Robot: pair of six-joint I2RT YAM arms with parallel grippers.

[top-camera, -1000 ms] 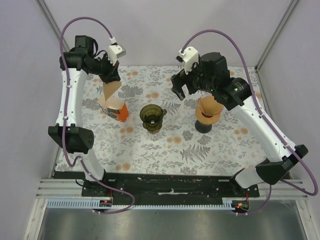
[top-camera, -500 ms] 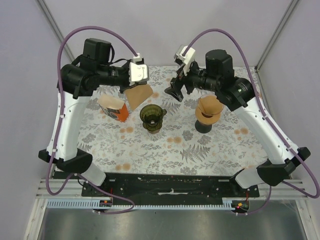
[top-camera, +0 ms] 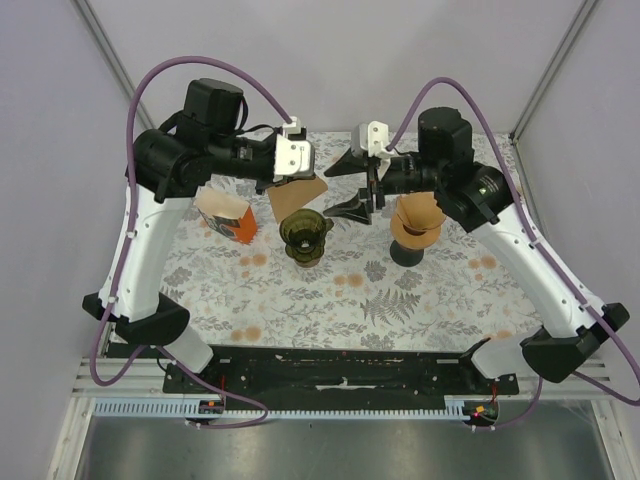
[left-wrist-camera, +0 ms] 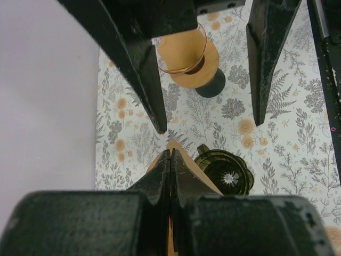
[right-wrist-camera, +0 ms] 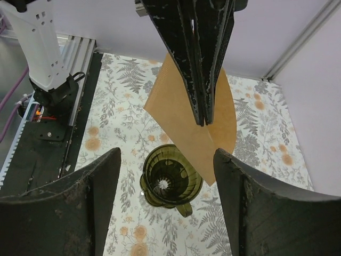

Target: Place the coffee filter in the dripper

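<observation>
My left gripper is shut on a flat brown paper coffee filter and holds it in the air just above and left of the dark green dripper, which stands on the floral tablecloth. In the right wrist view the filter hangs from the left fingers above the dripper. In the left wrist view the filter pokes out past the shut jaws beside the dripper. My right gripper is open and empty, facing the filter from the right.
An orange and white filter pack stands left of the dripper. A second, amber dripper on a black stand holds a filter, right of the green one. The cloth-covered table stretches towards the near edge.
My left gripper has carried the filter rightward from above the pack to over the dripper. My right gripper has swung left and up towards the filter.
</observation>
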